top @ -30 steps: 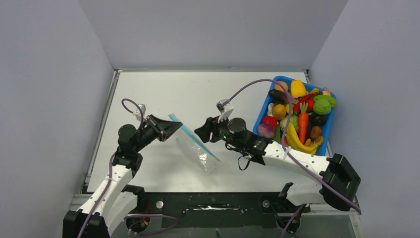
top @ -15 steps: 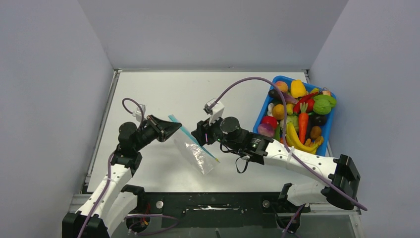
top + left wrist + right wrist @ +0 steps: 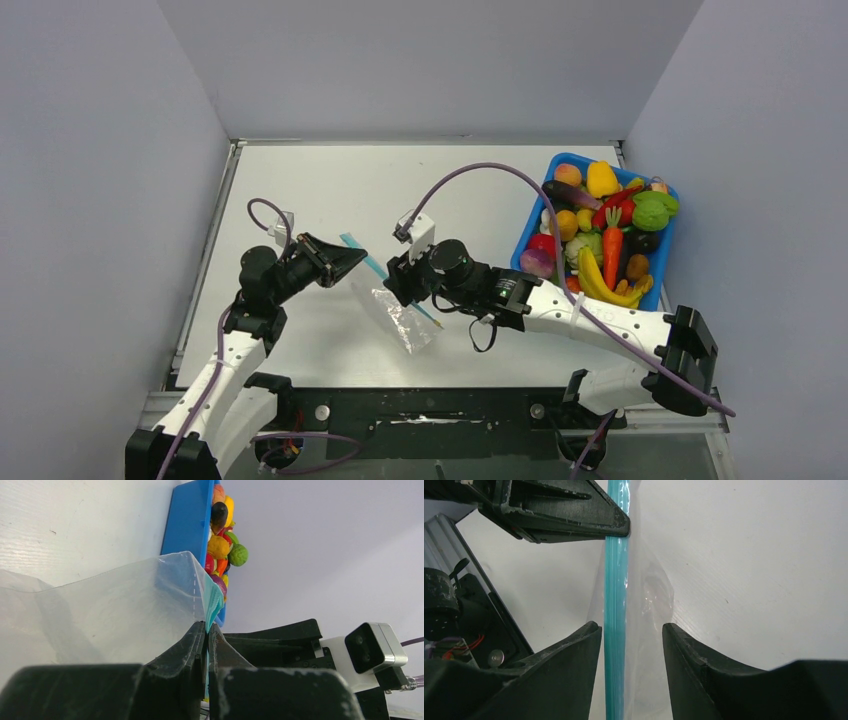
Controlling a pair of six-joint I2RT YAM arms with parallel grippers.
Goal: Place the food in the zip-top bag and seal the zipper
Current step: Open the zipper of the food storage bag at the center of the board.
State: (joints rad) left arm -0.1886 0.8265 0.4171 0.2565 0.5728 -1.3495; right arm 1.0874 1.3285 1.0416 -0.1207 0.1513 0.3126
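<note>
White tabletop [image 3: 400, 190] between plain grey walls carries a blue plastic bin [image 3: 665, 252] at its far right, heaped with colourful toy fruits and vegetables [image 3: 610, 245]. None of them shows inside the crinkly clear zip-top bag [image 3: 405, 318], which hangs near the table's middle between the two arms.

The left gripper [image 3: 207, 627] is clamped shut on the bag's thin teal zipper strip [image 3: 615, 630] at one end and holds that edge up. The right gripper [image 3: 631, 627] has its jaws apart and straddles the same strip farther along. The strip passes close to one finger, and no squeeze shows.

I judge the step in hand to be a second hold on the mouth, ahead of any loading. The next move calls for pinching one lip only, so the arms can pull the mouth open. Catching both lips would keep it closed.
</note>
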